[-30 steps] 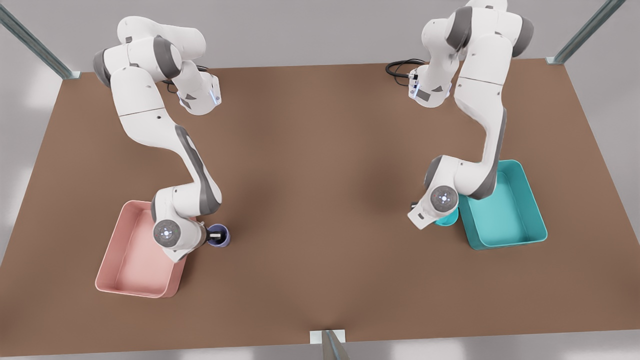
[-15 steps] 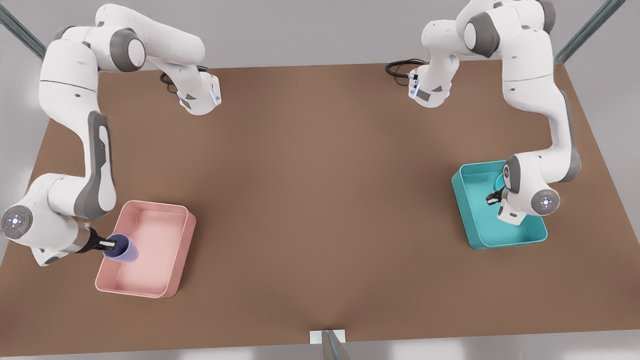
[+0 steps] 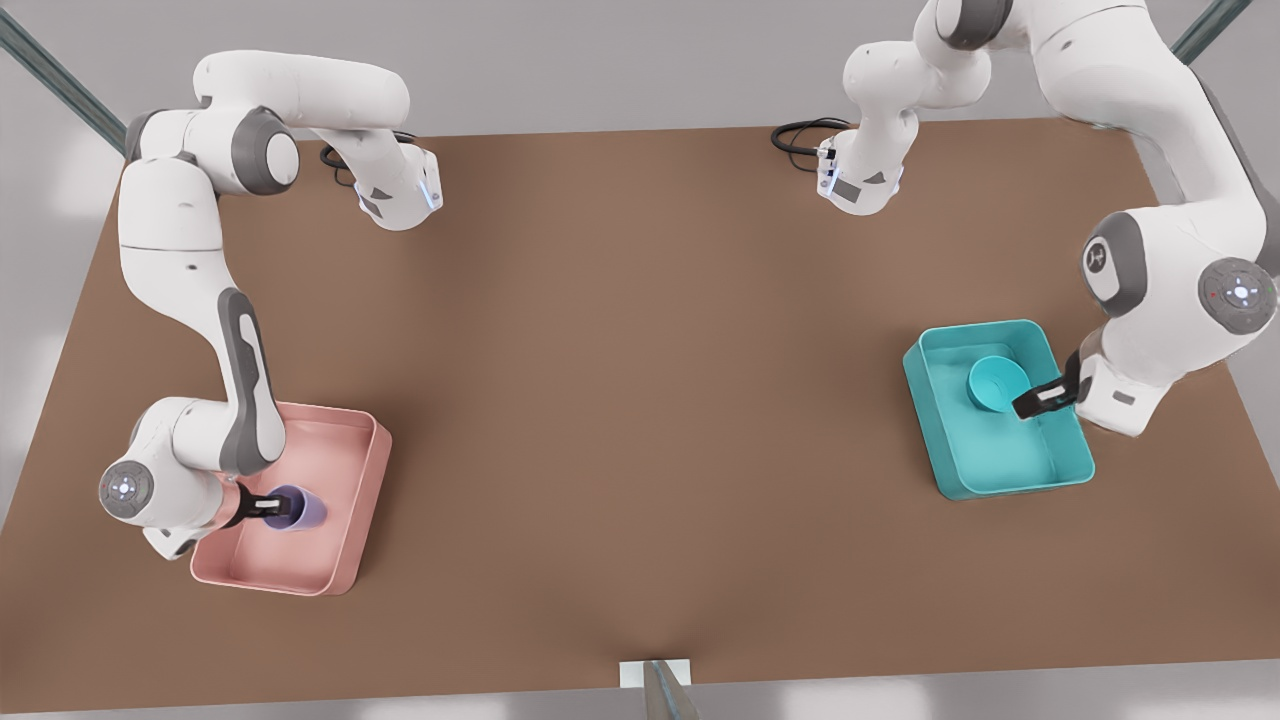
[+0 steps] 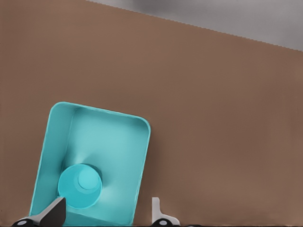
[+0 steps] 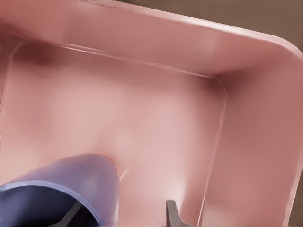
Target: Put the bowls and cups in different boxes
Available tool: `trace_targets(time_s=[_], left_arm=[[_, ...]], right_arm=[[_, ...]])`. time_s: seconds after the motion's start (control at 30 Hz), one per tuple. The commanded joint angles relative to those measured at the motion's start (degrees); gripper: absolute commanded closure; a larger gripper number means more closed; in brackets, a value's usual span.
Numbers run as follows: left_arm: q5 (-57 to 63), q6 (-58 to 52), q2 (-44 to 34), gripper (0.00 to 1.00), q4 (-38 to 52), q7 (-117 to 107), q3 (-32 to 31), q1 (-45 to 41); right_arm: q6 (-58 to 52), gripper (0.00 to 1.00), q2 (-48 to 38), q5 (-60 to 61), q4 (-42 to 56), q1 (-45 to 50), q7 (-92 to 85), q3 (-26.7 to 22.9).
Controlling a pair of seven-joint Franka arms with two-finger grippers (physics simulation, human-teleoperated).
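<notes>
Lavender cup [image 3: 302, 508] down inside the pink box [image 3: 368, 490], on the front view's left. Right gripper [image 3: 268, 505] at it, fingers apart, one inside the cup and one outside, clear of the cup's wall. Teal bowl [image 3: 995, 383] sitting in the teal box [image 3: 1010, 488] on the front view's right. Left gripper [image 3: 1040, 398] spread wide well above the teal box. Between the boxes, bare brown worktop [image 3: 640, 400]. At the far edge, a black cable [image 3: 795, 135]. Beyond, grey wall and slanted metal posts [image 3: 60, 85].
</notes>
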Motion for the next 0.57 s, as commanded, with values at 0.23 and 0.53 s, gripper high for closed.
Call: trace_targets(time_s=[0.23, 0.53], left_arm=[[0.47, -23.24, -2.0, 0.0, 7.73, 14.2, -3.6, 0.41], [0.03, -22.72, -1.12, 0.0, 7.21, 14.2, -4.92, 0.24]], right_arm=[[-30.89, 0.0, -22.64, 4.83, -0.01, 0.61, -4.55, 1.41], [-46.01, 0.0, -36.27, 3.07, 0.25, 5.53, 13.66, 0.62]])
